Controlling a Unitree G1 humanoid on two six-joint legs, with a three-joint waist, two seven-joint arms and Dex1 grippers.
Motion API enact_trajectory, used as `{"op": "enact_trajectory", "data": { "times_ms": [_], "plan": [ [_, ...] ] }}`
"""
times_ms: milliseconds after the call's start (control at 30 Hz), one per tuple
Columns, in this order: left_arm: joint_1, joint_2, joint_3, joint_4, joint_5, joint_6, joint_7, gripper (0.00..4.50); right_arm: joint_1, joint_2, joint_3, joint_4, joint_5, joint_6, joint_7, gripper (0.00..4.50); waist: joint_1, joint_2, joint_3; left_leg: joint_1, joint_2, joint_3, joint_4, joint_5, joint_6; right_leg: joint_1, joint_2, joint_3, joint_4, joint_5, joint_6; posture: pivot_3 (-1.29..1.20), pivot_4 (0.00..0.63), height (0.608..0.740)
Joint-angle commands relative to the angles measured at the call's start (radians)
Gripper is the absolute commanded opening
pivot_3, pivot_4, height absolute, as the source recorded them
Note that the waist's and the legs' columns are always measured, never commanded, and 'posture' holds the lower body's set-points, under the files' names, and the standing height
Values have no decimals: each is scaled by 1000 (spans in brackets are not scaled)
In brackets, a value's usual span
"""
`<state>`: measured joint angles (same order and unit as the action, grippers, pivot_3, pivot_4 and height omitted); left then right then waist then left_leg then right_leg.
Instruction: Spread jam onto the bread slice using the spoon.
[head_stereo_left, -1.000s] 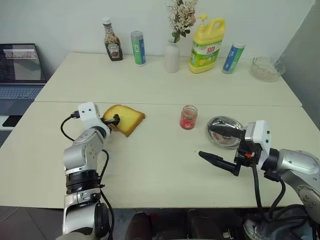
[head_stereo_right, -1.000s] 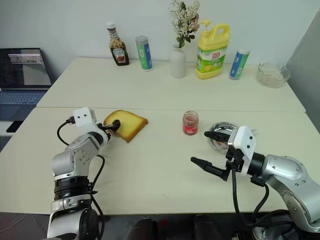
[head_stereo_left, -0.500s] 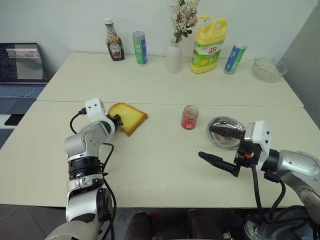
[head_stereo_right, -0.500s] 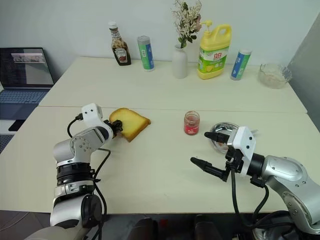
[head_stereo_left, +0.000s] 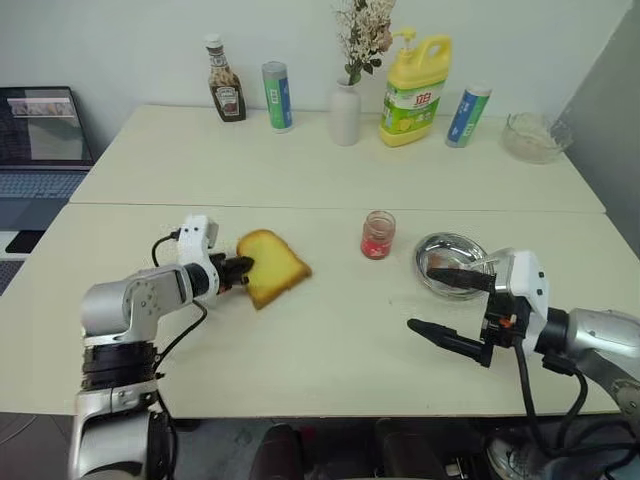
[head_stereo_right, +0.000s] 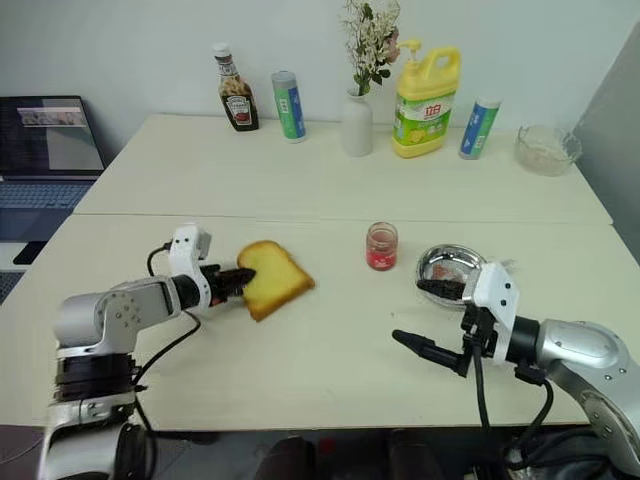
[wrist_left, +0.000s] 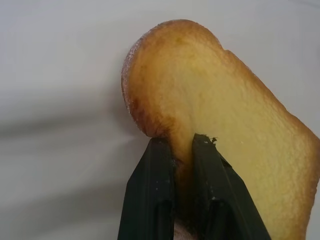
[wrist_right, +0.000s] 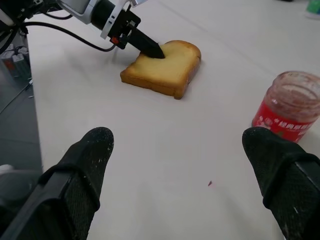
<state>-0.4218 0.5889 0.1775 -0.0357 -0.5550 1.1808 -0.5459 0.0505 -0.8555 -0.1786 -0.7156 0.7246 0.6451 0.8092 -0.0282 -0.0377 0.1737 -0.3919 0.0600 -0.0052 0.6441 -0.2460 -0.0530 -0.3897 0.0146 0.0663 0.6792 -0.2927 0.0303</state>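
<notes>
A: Left gripper (wrist_left: 182, 150) is clamping the crust edge of the bread slice (head_stereo_left: 274, 266), jaws pinched tight on it. Slice is lying flat on the table (head_stereo_left: 300, 350), left of centre.

B: Right side?

A: Right gripper (head_stereo_left: 452, 310) is hanging with jaws spread wide, gripping nothing, just in front of the round steel dish (head_stereo_left: 449, 262).

B: Spoon?

A: Can't pick it out clearly. Something pale is sitting in the dish, could be it, not calling it.

B: Jam?

A: Jam jar (head_stereo_left: 378, 234) is standing upright between the bread and the dish, apart from both. No lid on it in the right wrist view.

B: Progress?

A: Early, I'd say. Bread top is looking bare, no red on it. Bread is getting secured; picking up the spoon, scooping and spreading are all looking undone.
</notes>
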Motion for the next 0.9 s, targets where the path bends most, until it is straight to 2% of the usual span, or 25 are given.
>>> {"op": "enact_trajectory", "data": {
  "times_ms": [33,167,300,600,733,900],
  "plan": [
    [56,22,-113,-121,-60,24,-111,118,47,-44,-33,-55,25,8,51,4500,2,0,0,0,0,0,0,0,0,0,0,0,0,0,0,0,150,740],
    [69,12,-155,-162,-66,28,-123,117,76,-74,-32,-59,12,7,71,4500,2,0,0,0,0,1,1,0,0,0,0,1,0,0,1,0,150,740],
    [53,-42,-226,-212,-60,21,-105,109,127,-95,-25,-70,-22,-9,85,4500,5,0,0,0,-1,1,1,0,0,0,0,1,0,0,1,0,150,740],
    [36,-25,-319,-234,-19,-41,-129,91,154,-92,-7,-70,-64,-35,93,4500,4,0,0,0,-1,1,1,0,0,0,0,2,-1,-1,1,0,150,740],
    [34,-19,-334,-228,2,-68,-129,91,148,-73,-36,-69,-24,-30,94,4500,5,0,0,0,-1,1,1,0,0,0,0,2,-1,-1,1,0,150,740],
    [27,-7,-359,-210,43,-117,-145,1686,163,-79,-92,-74,23,-16,99,4500,5,0,0,0,-1,1,1,0,0,0,0,2,-1,-1,1,0,150,740]
  ]
}}
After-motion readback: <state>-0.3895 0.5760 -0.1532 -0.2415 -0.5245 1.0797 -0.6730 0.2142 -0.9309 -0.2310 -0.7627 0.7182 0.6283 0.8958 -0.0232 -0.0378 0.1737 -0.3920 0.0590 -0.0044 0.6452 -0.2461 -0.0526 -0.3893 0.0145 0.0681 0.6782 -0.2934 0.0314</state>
